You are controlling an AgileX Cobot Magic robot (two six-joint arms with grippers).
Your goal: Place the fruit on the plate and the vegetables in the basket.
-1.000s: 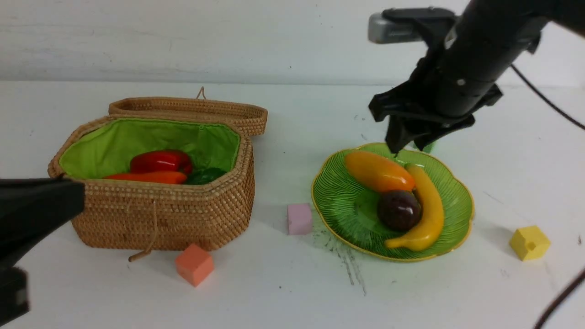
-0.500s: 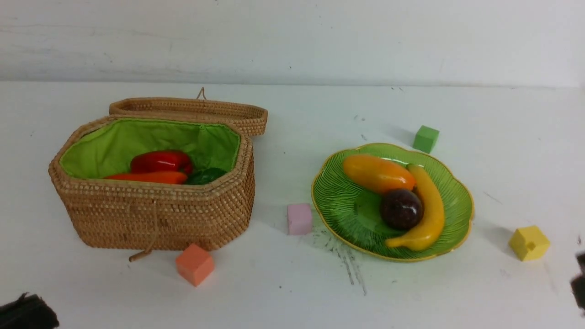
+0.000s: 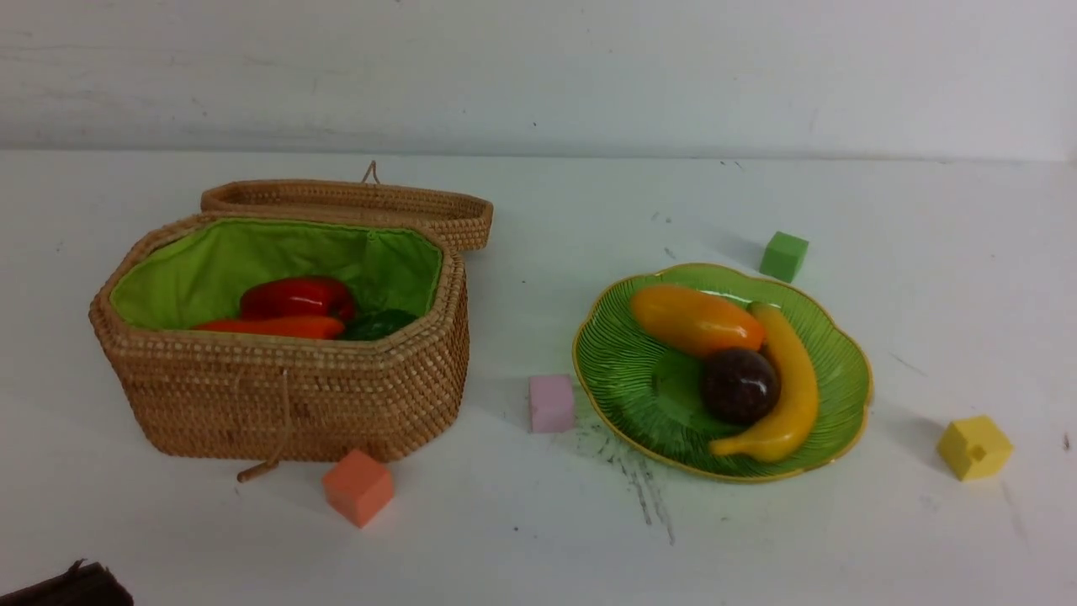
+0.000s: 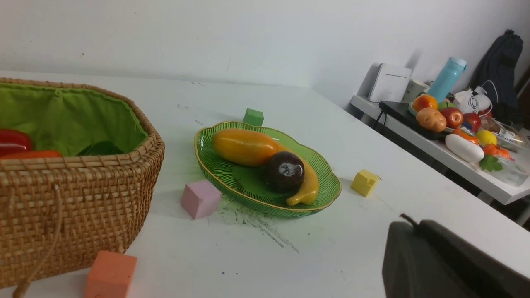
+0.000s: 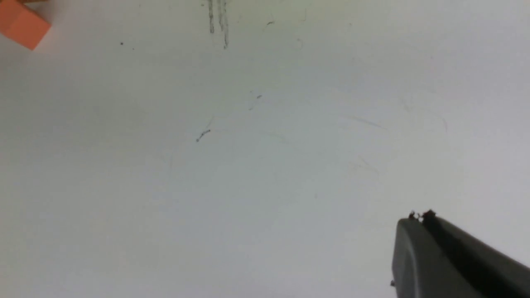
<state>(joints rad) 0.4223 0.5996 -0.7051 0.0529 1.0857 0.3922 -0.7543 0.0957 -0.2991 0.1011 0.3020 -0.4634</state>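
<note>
The green plate (image 3: 833,362) holds the mango (image 3: 694,318), the banana (image 3: 791,383) and the dark mangosteen (image 3: 740,385); all show in the left wrist view too, on the plate (image 4: 215,165). The open wicker basket (image 3: 294,396) holds the red pepper (image 3: 296,297), the orange carrot (image 3: 273,326) and a dark green piece (image 3: 379,322), partly hidden by the rim. My left gripper (image 4: 414,225) is shut and empty, low at the front left (image 3: 71,585). My right gripper (image 5: 419,218) is shut and empty over bare table, out of the front view.
Foam cubes lie on the white table: orange (image 3: 358,486) before the basket, pink (image 3: 551,402) between basket and plate, green (image 3: 784,256) behind the plate, yellow (image 3: 974,447) to its right. The basket lid (image 3: 353,202) hangs open behind. A side table (image 4: 455,136) carries clutter.
My right arm has moved away from the plate and left the front view. My left arm has drawn back from beside the basket to the bottom left corner. The mangosteen settled slightly.
</note>
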